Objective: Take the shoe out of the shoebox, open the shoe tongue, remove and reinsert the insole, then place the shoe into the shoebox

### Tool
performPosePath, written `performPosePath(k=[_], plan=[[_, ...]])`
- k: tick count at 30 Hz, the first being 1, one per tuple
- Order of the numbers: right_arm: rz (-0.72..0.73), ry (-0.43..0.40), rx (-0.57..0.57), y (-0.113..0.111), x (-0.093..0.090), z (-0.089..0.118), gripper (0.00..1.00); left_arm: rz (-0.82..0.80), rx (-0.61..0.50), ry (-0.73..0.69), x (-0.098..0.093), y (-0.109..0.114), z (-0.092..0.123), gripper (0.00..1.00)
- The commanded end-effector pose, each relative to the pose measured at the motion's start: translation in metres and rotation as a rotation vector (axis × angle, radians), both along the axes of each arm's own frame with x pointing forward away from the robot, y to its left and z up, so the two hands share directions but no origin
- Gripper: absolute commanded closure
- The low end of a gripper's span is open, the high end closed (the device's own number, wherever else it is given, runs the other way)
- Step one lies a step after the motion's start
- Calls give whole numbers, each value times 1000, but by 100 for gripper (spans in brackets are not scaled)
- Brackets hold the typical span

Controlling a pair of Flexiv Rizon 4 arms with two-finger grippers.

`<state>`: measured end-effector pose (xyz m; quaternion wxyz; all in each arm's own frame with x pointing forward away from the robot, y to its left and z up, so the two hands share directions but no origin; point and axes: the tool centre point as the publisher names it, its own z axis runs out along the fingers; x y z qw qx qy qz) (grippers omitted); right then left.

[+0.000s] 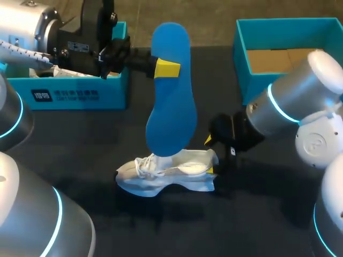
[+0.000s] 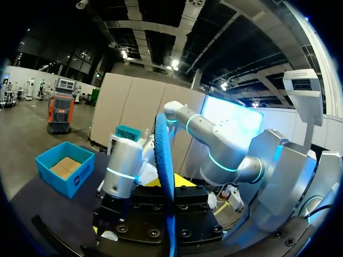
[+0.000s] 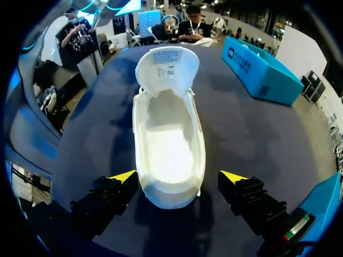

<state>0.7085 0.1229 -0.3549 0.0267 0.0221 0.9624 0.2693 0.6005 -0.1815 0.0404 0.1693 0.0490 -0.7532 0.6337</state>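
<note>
Blue insole point(image 1: 170, 101): hanging upright over white shoe point(image 1: 171, 171), tongue point(image 3: 166, 67) folded open; left gripper point(image 1: 165, 68) pinching insole; right gripper point(image 3: 178, 178) standing spread around shoe

Dark matte table point(image 1: 257, 214), surface plain black throughout. Three things rest directly on it. White lace-up shoe point(image 1: 166, 174) stands upright on its sole near the table's middle, toe toward the left edge, heel toward the right, tongue folded forward, the opening bare and pale inside. Teal cardboard box with white print on its side point(image 1: 80, 96) sits at the far left corner, something white inside. Open teal cardboard box with a brown inner floor point(image 1: 244, 64) sits at the far right corner. Both boxes stand well apart from the shoe.
</note>
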Motion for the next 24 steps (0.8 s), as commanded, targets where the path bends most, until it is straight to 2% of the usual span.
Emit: performPosePath(k=[1,12,24], plan=[[-26,29,-462,1,-3,8,0,1,0,0,-1,0,-1,100],[-16,64,-584,4,-8,10,0,1,0,0,-1,0,-1,100],[-4,64,-584,13,-10,11,0,1,0,0,-1,0,-1,100]])
